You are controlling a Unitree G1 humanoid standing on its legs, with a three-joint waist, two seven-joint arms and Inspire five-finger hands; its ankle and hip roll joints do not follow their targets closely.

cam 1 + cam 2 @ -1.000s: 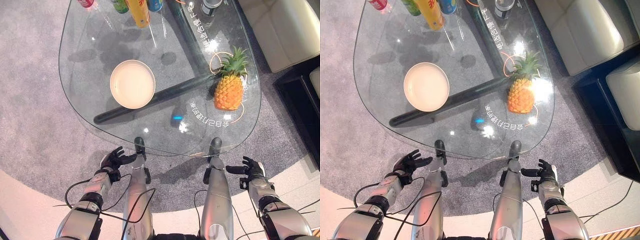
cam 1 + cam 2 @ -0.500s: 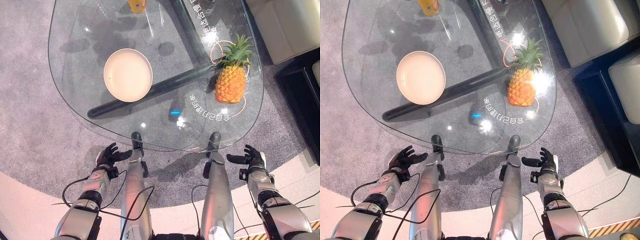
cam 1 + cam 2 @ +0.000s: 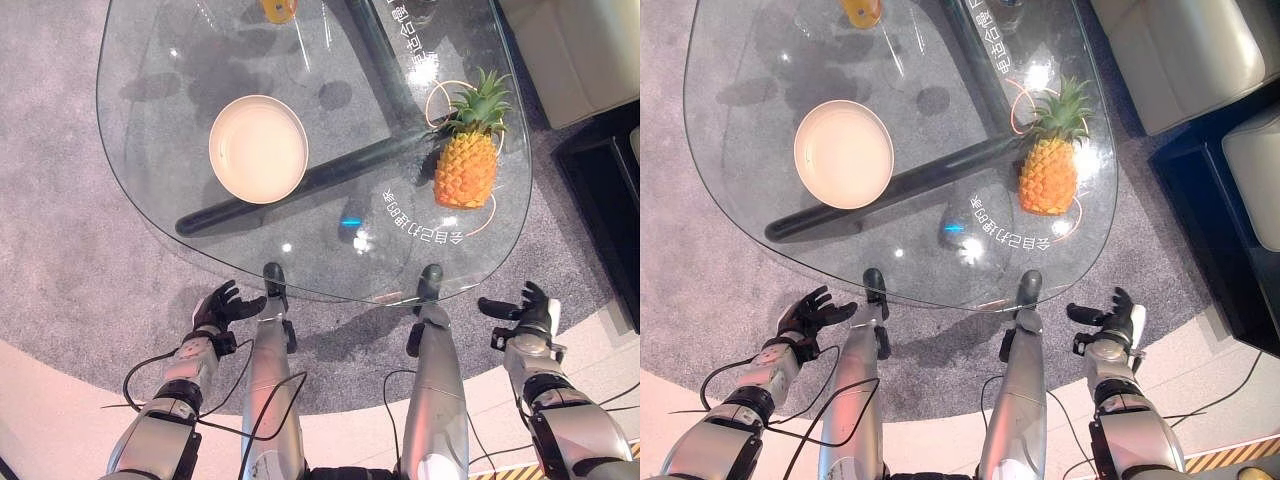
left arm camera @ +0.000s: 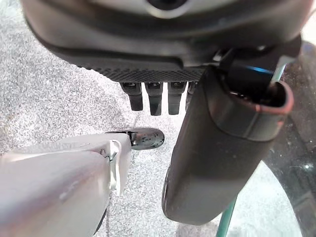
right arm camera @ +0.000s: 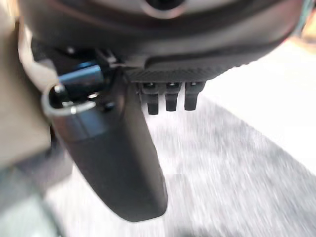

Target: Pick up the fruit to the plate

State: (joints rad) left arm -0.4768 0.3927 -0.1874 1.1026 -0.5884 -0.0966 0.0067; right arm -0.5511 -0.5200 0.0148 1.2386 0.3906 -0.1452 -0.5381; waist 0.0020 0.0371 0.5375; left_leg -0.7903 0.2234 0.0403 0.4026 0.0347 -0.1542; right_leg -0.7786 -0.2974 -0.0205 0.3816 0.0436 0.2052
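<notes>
A pineapple [image 3: 466, 165] with a green crown stands on the right side of the oval glass table [image 3: 170, 160]. An empty cream plate [image 3: 258, 148] lies on the table's left half. My left hand [image 3: 219, 307] hangs open below the table's near edge, over the carpet, holding nothing. My right hand [image 3: 527, 309] is open too, low at the right past the table's near right edge, well short of the pineapple. In the left wrist view its thumb [image 4: 222, 148] and straight fingers [image 4: 153, 96] show above the carpet; the right wrist view shows the right thumb [image 5: 116, 153] the same way.
A yellow can [image 3: 277, 9] stands at the table's far edge. A dark bar [image 3: 300, 185] runs under the glass. A light sofa [image 3: 570, 40] and a black side table [image 3: 600, 190] stand to the right. Grey carpet [image 3: 60, 250] surrounds the table.
My right hand has moved out to the right and a little farther from me. The camera tipped down early on, then held. The left hand is nearly unmoved.
</notes>
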